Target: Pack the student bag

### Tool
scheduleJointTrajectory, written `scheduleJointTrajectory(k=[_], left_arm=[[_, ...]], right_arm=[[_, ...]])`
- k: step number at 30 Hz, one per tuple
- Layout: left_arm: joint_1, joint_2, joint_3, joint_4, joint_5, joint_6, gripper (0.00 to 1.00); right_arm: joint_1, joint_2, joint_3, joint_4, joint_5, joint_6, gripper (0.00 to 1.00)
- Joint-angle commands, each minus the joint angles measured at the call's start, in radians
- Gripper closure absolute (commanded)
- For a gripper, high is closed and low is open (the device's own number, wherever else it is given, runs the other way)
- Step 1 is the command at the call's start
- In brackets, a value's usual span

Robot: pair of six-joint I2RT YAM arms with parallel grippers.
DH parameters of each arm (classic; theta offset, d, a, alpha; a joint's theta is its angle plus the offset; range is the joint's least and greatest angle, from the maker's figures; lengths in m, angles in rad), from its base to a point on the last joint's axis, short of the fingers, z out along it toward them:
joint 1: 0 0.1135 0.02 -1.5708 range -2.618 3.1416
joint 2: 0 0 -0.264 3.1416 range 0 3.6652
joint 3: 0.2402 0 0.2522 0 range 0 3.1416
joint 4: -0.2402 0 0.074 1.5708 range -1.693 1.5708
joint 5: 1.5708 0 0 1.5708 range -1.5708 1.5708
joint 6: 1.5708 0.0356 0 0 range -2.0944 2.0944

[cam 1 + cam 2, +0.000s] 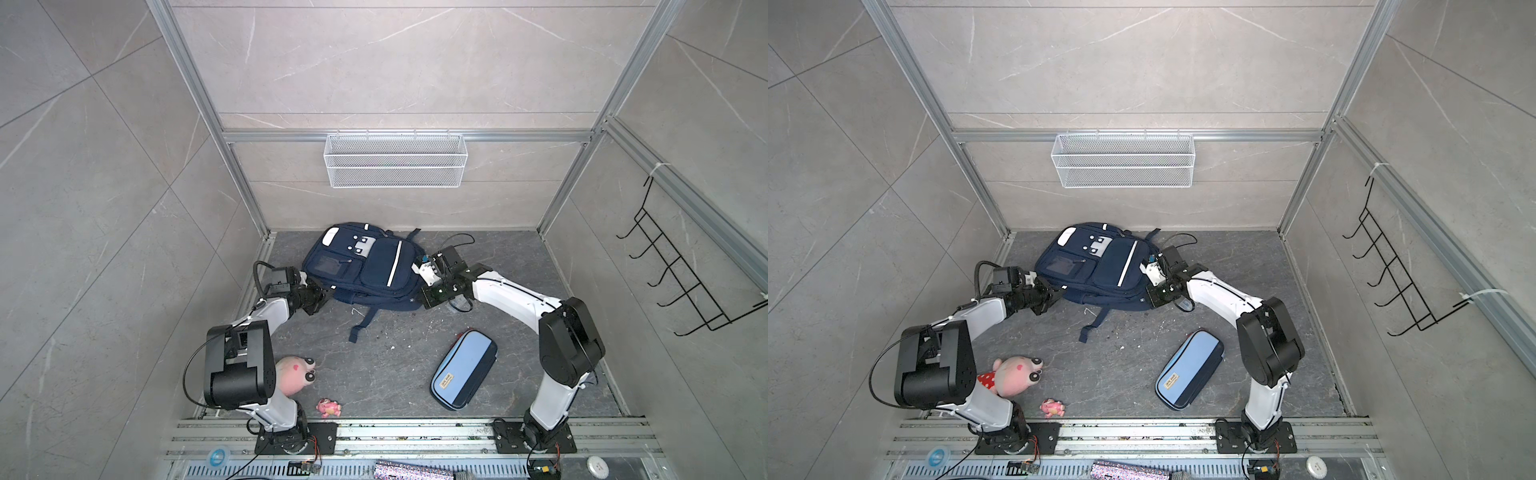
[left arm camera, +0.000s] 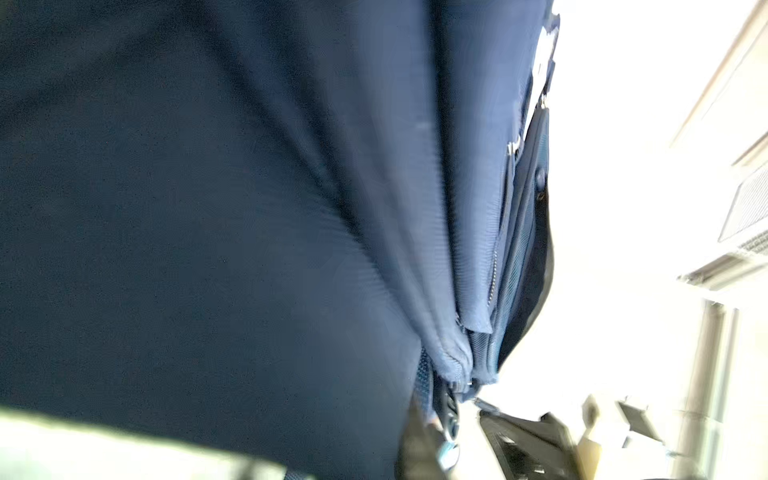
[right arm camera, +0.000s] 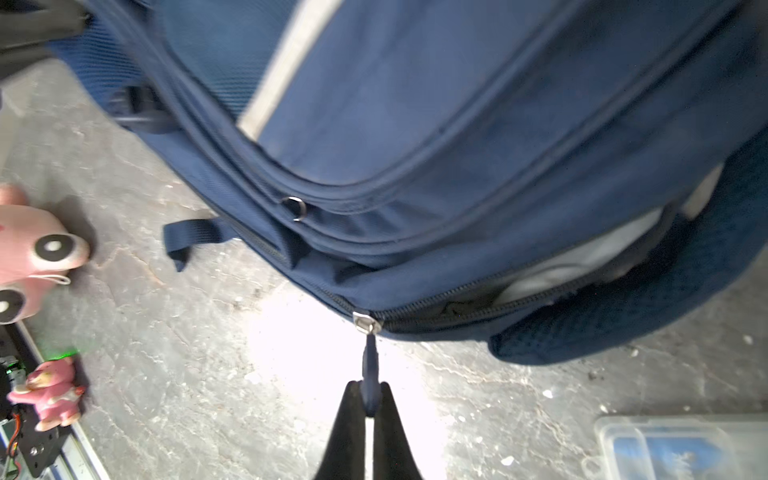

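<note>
The student bag (image 1: 365, 266) (image 1: 1096, 266), a navy backpack with white stripes, lies flat at the back of the grey floor. In the right wrist view my right gripper (image 3: 370, 392) is shut on the blue pull of the zip slider (image 3: 366, 323) at the bag's (image 3: 415, 124) lower edge. Beyond the slider the zip gapes over grey lining (image 3: 540, 278). In both top views this gripper (image 1: 423, 294) (image 1: 1152, 294) sits at the bag's right corner. My left gripper (image 1: 322, 297) (image 1: 1055, 293) is at the bag's left corner. In its blurred wrist view its jaws (image 2: 465, 449) stand apart beside the bag's (image 2: 208, 208) corner seam.
A light-blue pencil case (image 1: 463, 370) (image 1: 1190, 370) lies front right. A pink plush (image 1: 297, 374) (image 1: 1013, 376) and a small pink toy (image 1: 329, 408) (image 1: 1052, 408) sit front left. A clear plastic box (image 3: 681, 444) lies under the right arm. A wire basket (image 1: 395, 160) and a hook rack (image 1: 681, 270) hang on the walls.
</note>
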Motion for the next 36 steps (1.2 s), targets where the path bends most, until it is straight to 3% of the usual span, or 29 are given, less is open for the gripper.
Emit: scheduleJointTrajectory(k=[1, 2, 3, 4, 7, 11, 15, 22, 25, 34, 36], left_arm=[[0.011, -0.025, 0.044, -0.029, 0.013, 0.064, 0.32], [0.006, -0.050, 0.037, -0.048, 0.000, 0.068, 0.15], [-0.010, -0.087, 0.030, -0.090, -0.028, 0.082, 0.04], [-0.035, -0.128, 0.032, -0.148, -0.065, 0.107, 0.01], [-0.143, -0.231, 0.035, -0.331, -0.180, 0.147, 0.01], [-0.241, -0.364, -0.069, -0.387, -0.247, 0.035, 0.00], [-0.293, -0.430, -0.190, -0.221, -0.177, -0.113, 0.01], [-0.378, -0.314, -0.187, -0.013, -0.171, -0.263, 0.01], [-0.383, -0.255, -0.194, 0.049, -0.189, -0.315, 0.04], [-0.473, -0.098, -0.182, 0.311, -0.260, -0.437, 0.29], [-0.480, -0.078, -0.167, 0.354, -0.249, -0.444, 0.46]], right_arm=[[0.004, -0.012, -0.024, 0.012, 0.005, -0.010, 1.00], [0.009, -0.012, -0.022, 0.019, 0.006, -0.008, 1.00], [0.018, -0.014, -0.017, 0.028, 0.008, -0.006, 1.00], [0.028, -0.017, -0.013, 0.038, 0.008, -0.006, 1.00], [0.063, -0.022, 0.008, 0.059, -0.024, -0.010, 1.00], [0.116, -0.037, 0.032, 0.056, -0.059, -0.026, 1.00], [0.161, -0.059, 0.036, 0.049, -0.077, -0.027, 1.00], [0.192, -0.075, 0.018, 0.051, -0.088, -0.026, 1.00], [0.202, -0.085, 0.011, 0.084, -0.112, -0.009, 1.00], [0.263, -0.081, 0.030, 0.108, -0.098, 0.015, 1.00], [0.284, -0.077, 0.027, 0.118, -0.093, 0.024, 1.00]])
